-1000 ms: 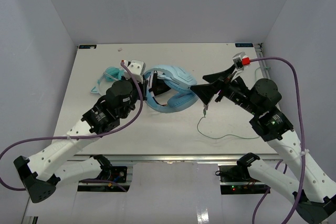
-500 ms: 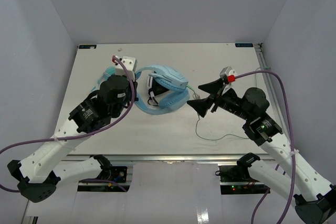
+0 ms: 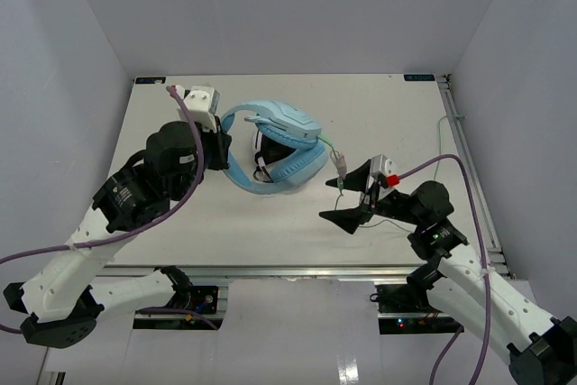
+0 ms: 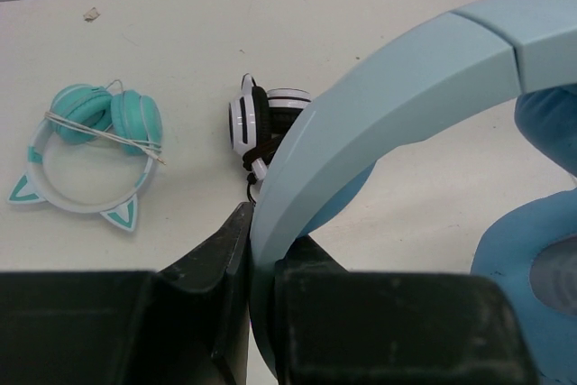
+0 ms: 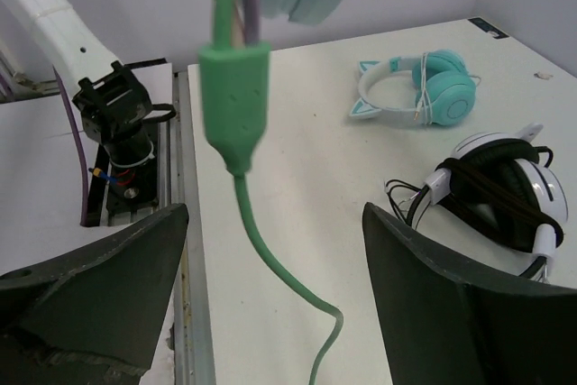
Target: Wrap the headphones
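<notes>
The light blue headphones [image 3: 281, 143] hang tilted above the table, with my left gripper [image 3: 219, 137] shut on their wide headband [image 4: 388, 96]. One padded ear cup [image 4: 532, 250] fills the right edge of the left wrist view. The thin green cable [image 3: 330, 147] runs from the headphones through its inline piece [image 5: 233, 96] and drops to the table. My right gripper [image 3: 347, 200] stands open below that piece. The cable [image 5: 279, 272] passes between its fingers and touches neither.
Black-and-white headphones [image 4: 261, 123] lie on the table under the raised headband. Teal cat-ear headphones [image 4: 90, 146] lie further left, hidden by my left arm in the top view. Loose cable [image 3: 397, 223] trails near the table's front edge [image 3: 297, 268].
My left gripper has carried the headphones up and back to the left. My right gripper has come down toward the near edge, below the cable's inline piece, and its fingers have narrowed a little.
</notes>
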Tool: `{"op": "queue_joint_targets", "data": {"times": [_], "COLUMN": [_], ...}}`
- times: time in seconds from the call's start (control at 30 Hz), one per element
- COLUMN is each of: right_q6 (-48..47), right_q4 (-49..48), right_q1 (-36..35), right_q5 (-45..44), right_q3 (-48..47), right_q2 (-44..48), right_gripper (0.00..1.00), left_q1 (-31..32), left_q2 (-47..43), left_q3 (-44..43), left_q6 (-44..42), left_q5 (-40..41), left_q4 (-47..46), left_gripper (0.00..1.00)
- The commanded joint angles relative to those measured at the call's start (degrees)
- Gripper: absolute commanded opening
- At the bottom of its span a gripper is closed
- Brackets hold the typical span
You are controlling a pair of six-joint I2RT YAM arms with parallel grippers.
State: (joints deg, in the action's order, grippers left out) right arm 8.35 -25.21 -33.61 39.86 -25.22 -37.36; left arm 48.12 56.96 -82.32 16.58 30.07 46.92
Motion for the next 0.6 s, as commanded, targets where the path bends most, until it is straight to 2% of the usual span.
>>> {"op": "queue_joint_targets", "data": {"times": [0.0,0.27,0.57], "right_q6": [0.70,3.36,5.55], "right_q4": [-13.90,-27.55,-35.78], "right_q1": [-0.14,-0.14,-1.69], "right_q5": [3.72,7.93,9.01], "right_q3": [3.23,8.19,12.02], "right_q2": [-0.42,-8.27,-13.84], "right_gripper": [0.84,0.77,0.66], "left_q1": [0.11,0.05,0.05], "left_q2": [-3.52,-6.92,-8.79], "left_q3": [-1.66,-0.03,0.42], "left_q6": [3.74,5.66,6.44], "left_q5": [-6.86,-12.06,-10.83], "left_q4": [-5.24,-7.55,-8.64], "left_gripper": [0.00,0.00,0.00]}}
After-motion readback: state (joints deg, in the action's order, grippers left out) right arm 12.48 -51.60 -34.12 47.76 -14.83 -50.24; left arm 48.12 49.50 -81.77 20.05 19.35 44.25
